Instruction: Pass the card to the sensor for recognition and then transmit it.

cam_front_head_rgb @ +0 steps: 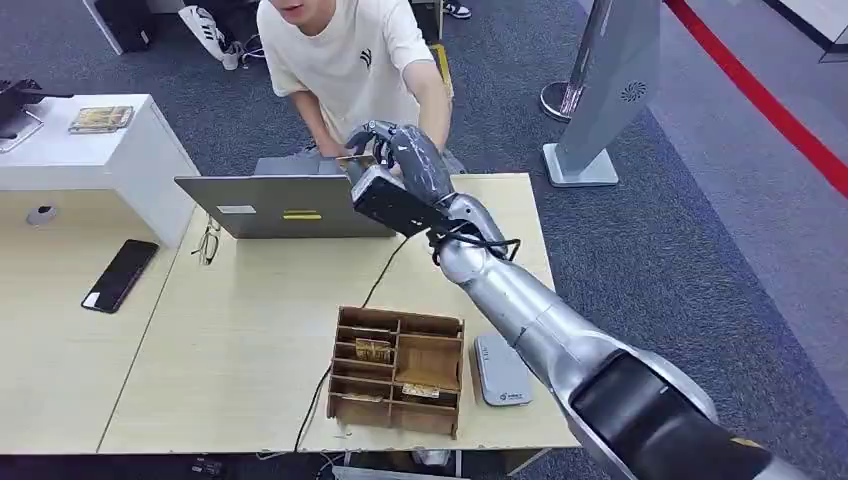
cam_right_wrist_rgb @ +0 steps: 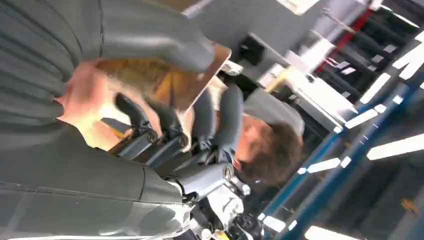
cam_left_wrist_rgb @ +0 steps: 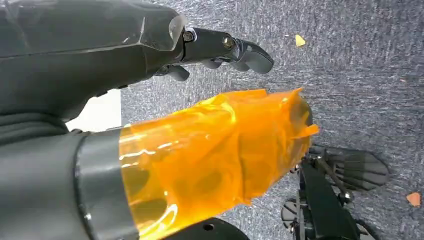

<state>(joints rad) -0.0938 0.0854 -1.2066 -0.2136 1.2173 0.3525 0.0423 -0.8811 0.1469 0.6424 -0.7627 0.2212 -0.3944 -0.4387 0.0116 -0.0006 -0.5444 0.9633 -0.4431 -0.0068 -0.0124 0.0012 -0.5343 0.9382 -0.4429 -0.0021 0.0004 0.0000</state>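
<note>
The card (cam_right_wrist_rgb: 165,80) is pinched by the right hand (cam_front_head_rgb: 385,150) and held out above the laptop (cam_front_head_rgb: 285,205), evidently for handover to the person (cam_front_head_rgb: 350,60). The left hand (cam_left_wrist_rgb: 220,47) is hung empty, fingers loosely curled.

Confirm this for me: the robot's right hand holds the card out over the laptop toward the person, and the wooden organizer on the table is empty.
Not quite. The right hand does hold the card out over the laptop toward the person, but the wooden organizer is not empty: the head view shows cards lying in some of its compartments.
</note>
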